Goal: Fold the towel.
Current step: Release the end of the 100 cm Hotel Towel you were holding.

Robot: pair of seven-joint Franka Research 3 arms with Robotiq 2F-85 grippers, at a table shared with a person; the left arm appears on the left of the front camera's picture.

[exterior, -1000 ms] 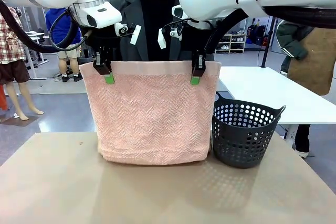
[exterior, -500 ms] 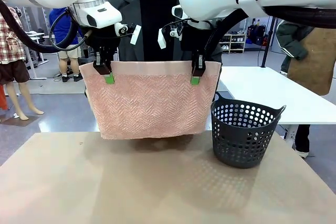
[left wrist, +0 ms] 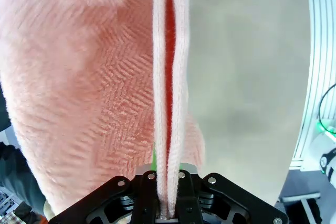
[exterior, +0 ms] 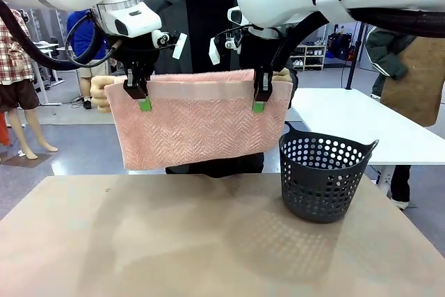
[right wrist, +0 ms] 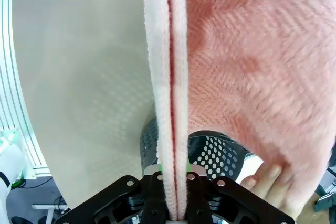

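The towel (exterior: 198, 126) is pale pink herringbone terry. It hangs doubled in mid-air, plain band level along the top.

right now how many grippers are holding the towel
2: left gripper pinches the top band of the towel near its left corner, right gripper near its right corner.

We see a tan table (exterior: 139, 241) filling the lower frame, with a dark perforated basket (exterior: 323, 179) standing at right of centre.
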